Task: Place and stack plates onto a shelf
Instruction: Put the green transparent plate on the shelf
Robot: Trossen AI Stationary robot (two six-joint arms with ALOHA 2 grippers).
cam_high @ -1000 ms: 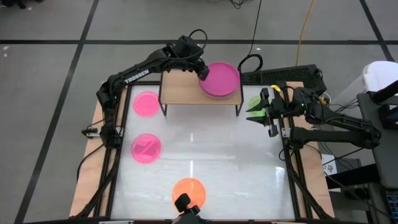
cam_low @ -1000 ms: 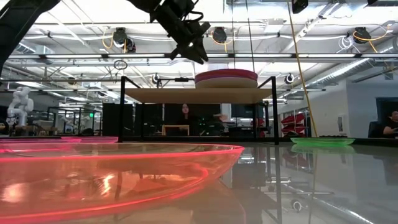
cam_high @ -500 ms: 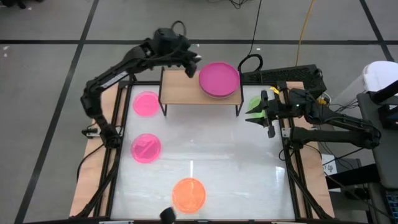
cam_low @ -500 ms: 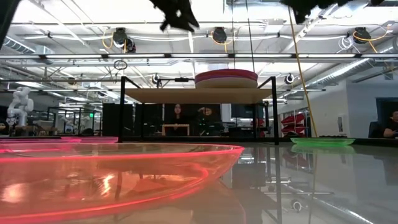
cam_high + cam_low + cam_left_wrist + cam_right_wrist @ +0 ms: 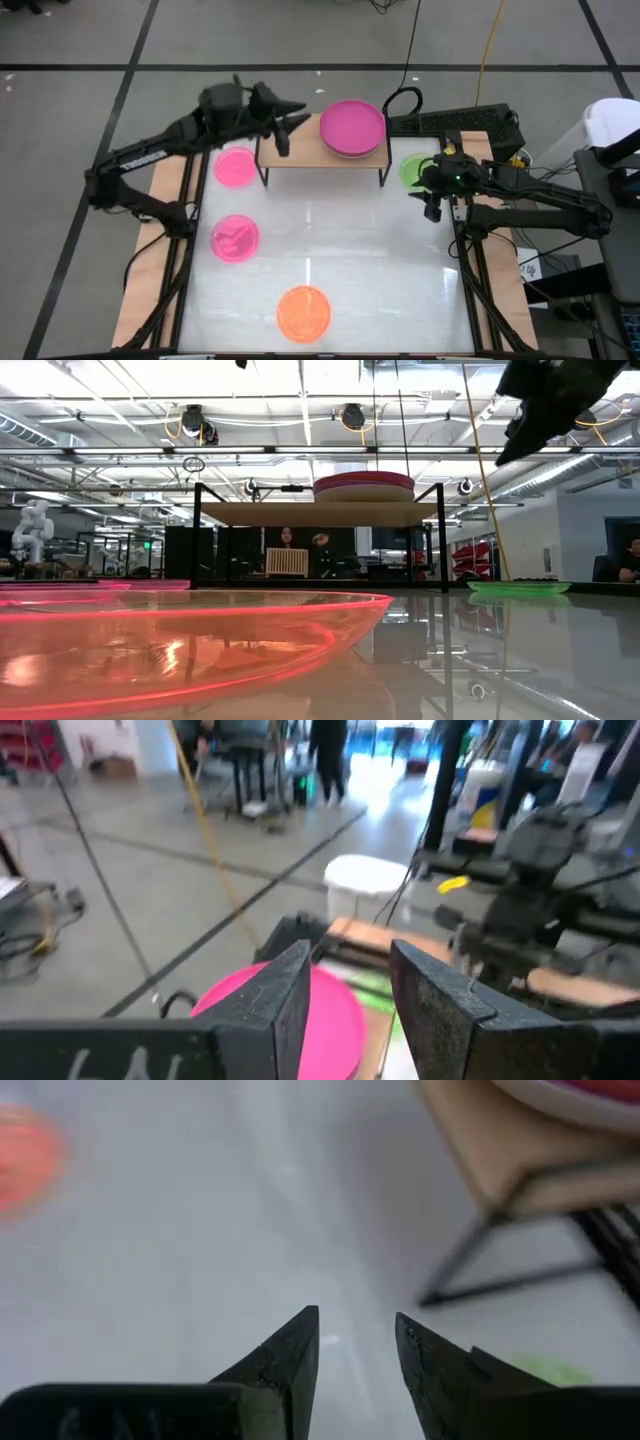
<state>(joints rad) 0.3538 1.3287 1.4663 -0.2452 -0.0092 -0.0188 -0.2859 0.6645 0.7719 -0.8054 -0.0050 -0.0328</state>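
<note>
A white tabletop point(image 5: 380, 270) carries a small light-wood shelf point(image 5: 300, 150) on thin black legs at the middle of its far edge. A stack of plates, magenta plate point(image 5: 352, 127) on top, sits on the shelf's right end. Directly on the tabletop lie four translucent plates: a pink plate point(image 5: 236, 166) by the far left corner, a second pink plate point(image 5: 235, 238) midway along the left edge, an orange plate point(image 5: 304, 312) at the near edge, and a green plate point(image 5: 411, 170) by the right edge.
</note>
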